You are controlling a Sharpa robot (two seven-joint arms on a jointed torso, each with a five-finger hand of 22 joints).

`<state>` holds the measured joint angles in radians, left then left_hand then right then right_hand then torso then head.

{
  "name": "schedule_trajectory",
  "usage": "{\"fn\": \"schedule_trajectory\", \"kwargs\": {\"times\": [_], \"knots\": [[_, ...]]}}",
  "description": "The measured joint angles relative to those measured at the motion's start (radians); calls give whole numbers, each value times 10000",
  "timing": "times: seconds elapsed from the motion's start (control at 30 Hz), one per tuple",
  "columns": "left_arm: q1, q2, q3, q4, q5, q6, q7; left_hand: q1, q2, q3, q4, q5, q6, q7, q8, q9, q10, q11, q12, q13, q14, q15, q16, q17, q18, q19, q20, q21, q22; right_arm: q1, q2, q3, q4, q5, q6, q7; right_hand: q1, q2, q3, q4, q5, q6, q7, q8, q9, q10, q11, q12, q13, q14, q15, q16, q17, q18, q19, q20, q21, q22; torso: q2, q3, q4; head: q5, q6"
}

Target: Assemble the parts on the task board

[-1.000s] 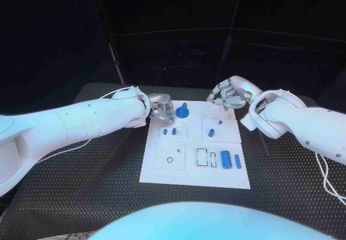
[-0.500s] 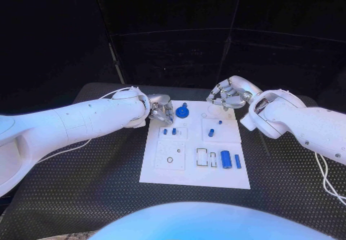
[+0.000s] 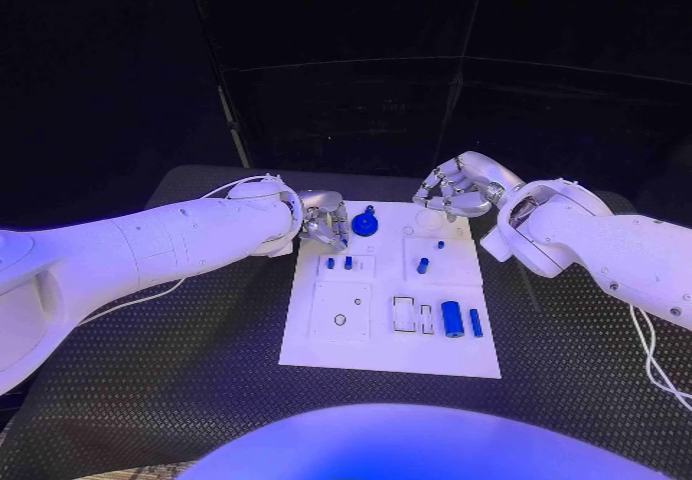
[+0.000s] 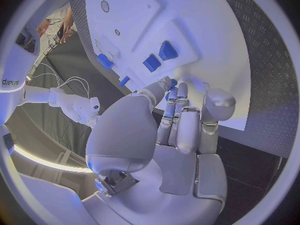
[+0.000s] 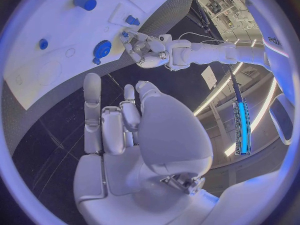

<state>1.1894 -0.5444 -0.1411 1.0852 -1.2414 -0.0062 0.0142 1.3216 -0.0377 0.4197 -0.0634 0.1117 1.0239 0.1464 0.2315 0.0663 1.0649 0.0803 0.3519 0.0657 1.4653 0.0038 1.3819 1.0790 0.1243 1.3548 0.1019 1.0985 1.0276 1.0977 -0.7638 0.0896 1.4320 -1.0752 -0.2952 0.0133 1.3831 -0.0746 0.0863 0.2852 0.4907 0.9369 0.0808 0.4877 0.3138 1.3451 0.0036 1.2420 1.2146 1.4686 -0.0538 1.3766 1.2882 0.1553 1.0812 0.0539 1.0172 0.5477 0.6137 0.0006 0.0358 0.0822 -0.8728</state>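
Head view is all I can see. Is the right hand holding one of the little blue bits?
Observer: No. The right wrist view looks along the right hand from behind. Its palm is bare and its fingers are apart, with nothing between them.
Operator: And the left hand, by the round blue piece?
Observer: The left wrist view shows the left hand with its fingers side by side, reaching to the edge of the board. There is a speck of blue at one fingertip. I cannot tell if it is pinched or just lying behind.
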Motion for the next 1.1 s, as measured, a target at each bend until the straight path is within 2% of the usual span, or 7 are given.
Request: {"fn": "schedule_trajectory", "kwargs": {"times": [0.5, 0.6, 0.77, 1.1], "knots": [[-9, 21, -22, -13, 12, 7, -5, 0, 0, 0, 0, 0, -1, -1, -30, 10, 37, -36, -30, 0, 0, 0, 0, -13, 0, 0, 0, 0, 1, 0, 5, 0, -5, 0, 4, -3, 0, 0, 0, 0, 0, 0, 0, 0, -1, 0, 0, 0, 0, 0, 0, 0, 0, 0, 0, 0, 0, 0, 0, 1, -1, -13, 0], [-17, 42, -30, -33, 12, 14, -10, -58, -59, 14, 14, 1, -176, 95, -265, -3, 37, -36, -194, 0, 0, 0, 0, -40, 0, 0, 0, 0, 1, 0, 5, 0, -5, 0, 6, -4, 0, 0, 0, 0, 0, 0, 0, 0, -2, 0, -1, 0, 0, 0, 0, 0, 0, 0, 0, 0, 0, 0, 0, 1, -1, -13, 0], [-53, 65, -52, -61, 12, 50, -15, -105, -105, 42, 42, 2, -648, 110, -690, -38, -4, 4, -382, 0, 0, 0, 0, -79, 0, 0, 0, 0, -12, 0, 4, -1, -3, 0, 8, -5, 0, 0, 0, 0, 0, 0, 0, 0, -2, 0, 0, 0, 0, 0, 0, 0, 0, 0, 0, 0, 0, 0, 0, 2, -1, -11, 0], [-69, 54, -54, -74, 12, 70, -18, -143, -143, 70, 69, 3, -681, 144, -723, -39, 32, 41, -414, 0, 0, 0, 0, -103, 0, -34, 34, 0, -11, 0, -17, -1, 1, 0, 10, -7, 0, 0, 0, 0, 0, 0, 0, 0, -3, 0, 0, 0, 0, 0, 0, 0, 0, 0, 0, 0, 0, 0, -6, 3, -1, -25, 0]]}}
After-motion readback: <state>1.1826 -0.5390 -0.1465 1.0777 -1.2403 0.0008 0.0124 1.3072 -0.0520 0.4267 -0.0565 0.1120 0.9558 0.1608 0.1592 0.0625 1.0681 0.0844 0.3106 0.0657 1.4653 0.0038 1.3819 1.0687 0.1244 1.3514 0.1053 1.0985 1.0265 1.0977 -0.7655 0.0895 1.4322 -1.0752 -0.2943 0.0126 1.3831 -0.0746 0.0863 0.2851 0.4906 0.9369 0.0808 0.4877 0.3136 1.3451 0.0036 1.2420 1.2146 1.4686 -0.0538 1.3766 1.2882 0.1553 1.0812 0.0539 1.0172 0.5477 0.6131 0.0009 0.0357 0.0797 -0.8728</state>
